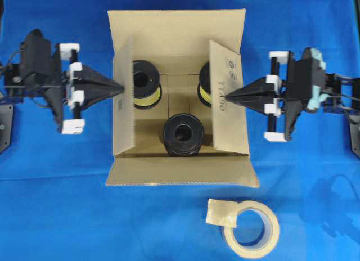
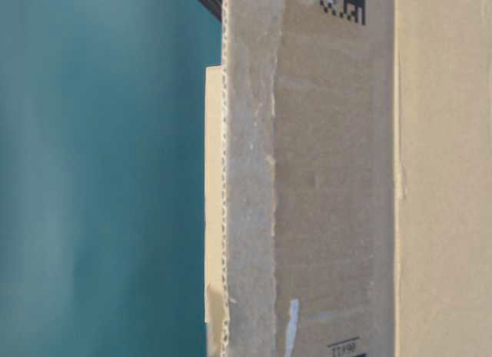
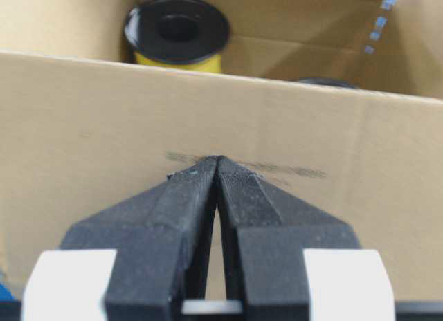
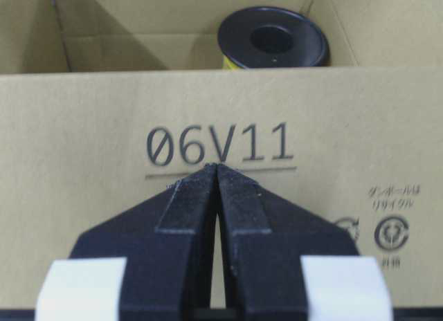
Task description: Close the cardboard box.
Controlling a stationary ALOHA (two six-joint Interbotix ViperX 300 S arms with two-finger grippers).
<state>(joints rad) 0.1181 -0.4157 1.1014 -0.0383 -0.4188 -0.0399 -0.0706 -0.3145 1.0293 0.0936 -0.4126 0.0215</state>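
The cardboard box point(image 1: 179, 30) stands open in the middle of the blue table, far and near flaps spread flat, left flap point(image 1: 124, 98) and right flap point(image 1: 228, 98) tilted inward. My left gripper point(image 1: 121, 89) is shut and empty, tips touching the left flap's outer face point(image 3: 221, 120); it also shows in the left wrist view point(image 3: 217, 158). My right gripper point(image 1: 227, 94) is shut and empty, tips against the right flap under the print "06V11" point(image 4: 219, 143); it also shows in the right wrist view point(image 4: 217, 166). The table-level view shows the box wall point(image 2: 338, 180) up close.
Inside the box are two yellow-wound spools point(image 1: 145, 84) point(image 1: 206, 86) and a black spool point(image 1: 181, 135). A beige tape roll point(image 1: 252, 229) with a loose tape end lies on the blue cloth point(image 1: 56, 205) in front of the box, to the right.
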